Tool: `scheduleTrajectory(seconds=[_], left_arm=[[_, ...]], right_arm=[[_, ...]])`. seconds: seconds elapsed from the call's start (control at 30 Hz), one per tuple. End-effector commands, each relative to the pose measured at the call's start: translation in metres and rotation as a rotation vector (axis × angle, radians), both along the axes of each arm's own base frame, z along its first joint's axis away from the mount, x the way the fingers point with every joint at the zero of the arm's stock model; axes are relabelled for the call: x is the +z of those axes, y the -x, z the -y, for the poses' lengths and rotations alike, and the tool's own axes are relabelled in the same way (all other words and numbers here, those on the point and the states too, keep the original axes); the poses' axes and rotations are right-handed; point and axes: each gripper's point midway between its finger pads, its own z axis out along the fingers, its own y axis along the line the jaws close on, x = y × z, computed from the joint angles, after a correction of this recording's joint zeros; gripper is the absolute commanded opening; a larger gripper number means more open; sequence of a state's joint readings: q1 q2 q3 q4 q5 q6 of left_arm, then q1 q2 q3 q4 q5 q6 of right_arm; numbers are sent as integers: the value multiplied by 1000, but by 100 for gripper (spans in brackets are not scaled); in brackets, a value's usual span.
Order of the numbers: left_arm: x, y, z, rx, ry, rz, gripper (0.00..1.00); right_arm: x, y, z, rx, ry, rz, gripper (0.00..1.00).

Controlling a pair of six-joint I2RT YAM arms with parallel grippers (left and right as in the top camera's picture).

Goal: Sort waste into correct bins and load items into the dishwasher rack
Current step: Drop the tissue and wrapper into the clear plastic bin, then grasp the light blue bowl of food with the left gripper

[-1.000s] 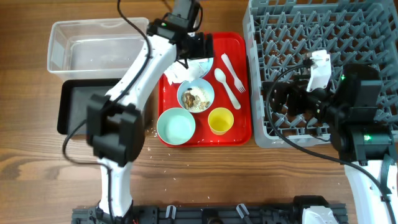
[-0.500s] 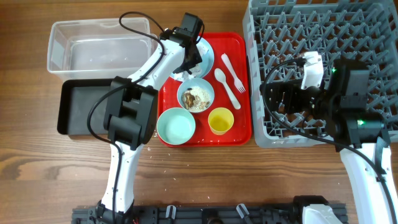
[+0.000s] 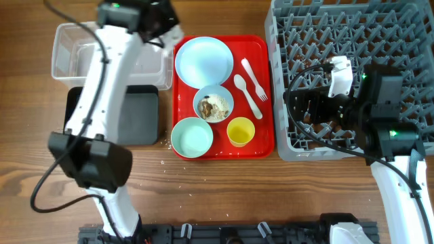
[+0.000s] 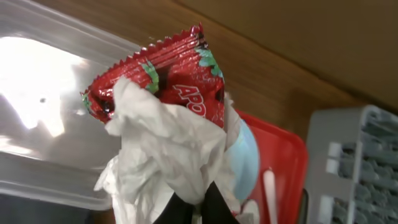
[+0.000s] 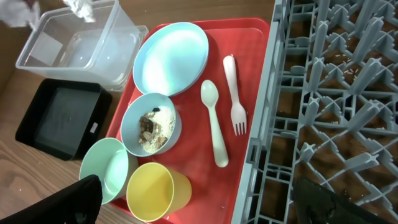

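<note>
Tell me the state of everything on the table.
left gripper, shut on napkin and red wrapper, above clear tub
right gripper, open, empty
plate, bare
middle bowl, holds food scraps
near bowl, empty
yellow cup, upright, empty
fork and spoon, lying on red tray
dishwasher rack, no dishes loaded

Overhead, the light is bright and even, falling from above. The brown wooden table (image 3: 224, 190) shows only faint, soft shadows beside my arms, and everything but my moving left arm stays sharp to the edges. The clear plastic rectangular tub (image 3: 68, 54) gives off a pale sheen.

My left wrist view is dimmer. The crumpled white paper napkin (image 4: 168, 162) and small red crinkled wrapper (image 4: 180, 81) sit close and slightly soft, and white glare burns out the tub's floor at left.

My right wrist view is well lit and crisp mid-frame. The dark fingers (image 5: 84, 198) of my right gripper (image 5: 205, 208) blur in the bottom corners, and the bars of the large grey plastic grid crate (image 5: 336, 93) splay rightward.
</note>
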State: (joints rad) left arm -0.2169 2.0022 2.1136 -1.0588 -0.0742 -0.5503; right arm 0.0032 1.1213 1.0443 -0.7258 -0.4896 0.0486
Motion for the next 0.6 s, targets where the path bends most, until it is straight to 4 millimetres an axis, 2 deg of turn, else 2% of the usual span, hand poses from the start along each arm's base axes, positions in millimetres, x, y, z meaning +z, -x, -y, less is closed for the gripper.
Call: scheduleTrajectory(seconds=[0.0, 0.03, 0.07, 0.17, 0.2, 0.23, 0.27, 0.33, 0.43, 0.47, 0.53, 0.57], left_arm=[[-46, -1, -71, 107, -65, -140, 4], [-69, 0, -92, 141, -73, -199, 4], [-84, 0, -105, 165, -75, -239, 4], [-122, -2, -129, 210, -75, -314, 6], [-135, -3, -134, 220, -74, -336, 45], [-141, -3, -137, 224, -75, -349, 78], [-142, -4, -137, 206, -83, -347, 100], [-133, -7, -136, 155, -107, -322, 100], [-90, -10, -131, 93, -132, -237, 100], [-66, -7, -124, 67, -142, -199, 100], [-34, 6, -105, 32, -141, -160, 99], [-23, 19, -85, -18, -115, -169, 99]], right_arm=[[7, -3, 0, -6, -3, 12, 100], [7, -3, 0, -6, -3, 12, 100], [7, -3, 0, -6, -3, 12, 100], [7, -3, 0, -6, -3, 12, 100], [7, -3, 0, -6, -3, 12, 100], [7, -3, 0, -6, -3, 11, 100], [7, -3, 0, -6, -3, 12, 100], [7, -3, 0, -6, -3, 11, 100], [7, -3, 0, -6, -3, 12, 100], [7, -3, 0, -6, -3, 12, 100], [7, -3, 0, -6, -3, 12, 100], [7, -3, 0, -6, -3, 11, 100]])
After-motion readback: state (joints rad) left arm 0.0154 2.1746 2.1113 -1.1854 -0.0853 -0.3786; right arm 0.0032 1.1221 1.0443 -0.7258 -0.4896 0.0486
